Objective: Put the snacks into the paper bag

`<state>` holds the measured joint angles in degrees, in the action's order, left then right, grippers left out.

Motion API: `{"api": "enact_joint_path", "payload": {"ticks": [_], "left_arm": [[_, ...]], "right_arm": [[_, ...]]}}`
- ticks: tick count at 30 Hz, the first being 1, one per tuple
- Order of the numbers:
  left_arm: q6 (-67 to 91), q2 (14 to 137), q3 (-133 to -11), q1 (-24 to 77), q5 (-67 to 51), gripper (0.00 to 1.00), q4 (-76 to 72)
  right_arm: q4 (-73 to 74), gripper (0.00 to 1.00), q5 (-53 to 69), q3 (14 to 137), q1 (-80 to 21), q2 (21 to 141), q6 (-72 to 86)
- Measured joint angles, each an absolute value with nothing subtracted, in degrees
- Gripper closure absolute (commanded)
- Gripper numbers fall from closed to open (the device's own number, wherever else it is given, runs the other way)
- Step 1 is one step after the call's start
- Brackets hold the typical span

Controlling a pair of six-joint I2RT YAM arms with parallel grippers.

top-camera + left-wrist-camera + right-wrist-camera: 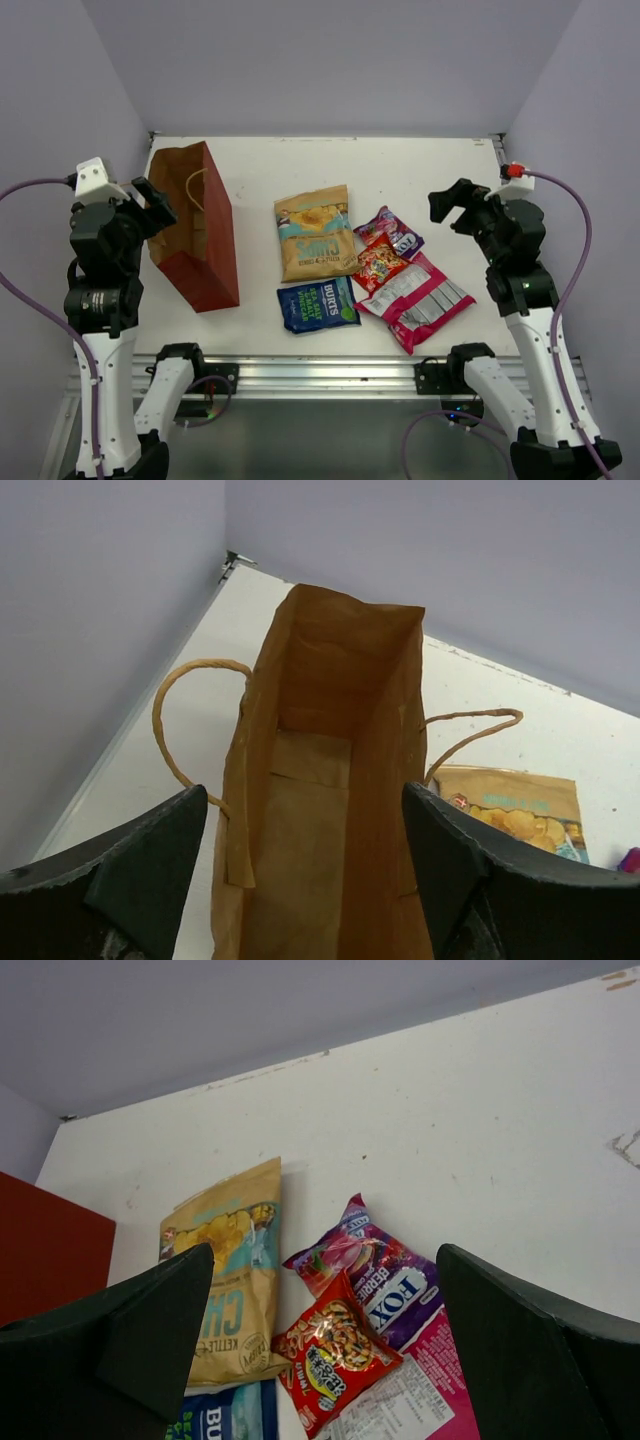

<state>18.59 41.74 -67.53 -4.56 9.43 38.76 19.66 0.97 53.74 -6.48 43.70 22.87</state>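
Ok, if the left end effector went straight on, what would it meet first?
Most likely the paper bag: the left end effector, open, points nearly level across its top; depth unclear.

Soft, even light comes from above. The white table (420, 170) is bright and shadows are faint. Between the left gripper (303, 795) fingers (140, 880), the bag (330, 700) interior is shaded. In both wrist views the near fingers look dark and soft-edged. Ahead of the right gripper (325, 1260), the packets (385, 1280) show slight sheen.

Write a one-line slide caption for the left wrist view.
Open left gripper points across the top of the empty paper bag, with the tan chips bag lying just beyond it.
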Motion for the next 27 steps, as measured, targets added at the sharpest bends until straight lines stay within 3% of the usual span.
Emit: {"api": "enact_joint_path", "payload": {"ticks": [6, 13, 27], "left_arm": [[20.97, 39.7, -61.93, -4.49, 8.78, 0.24, 39.09], [22.46, 39.57, -59.22, -4.47, 9.3, 0.18, 41.85], [23.05, 37.89, -56.69, -4.47, 13.65, 0.17, 43.13]], "right_arm": [[20.03, 0.01, 0.95, 53.74, -6.48, 43.31, 22.85], [20.14, 0.01, 0.95, 53.74, -6.48, 43.18, 22.85], [20.14, 0.01, 0.95, 53.74, -6.48, 45.36, 22.87]]}}
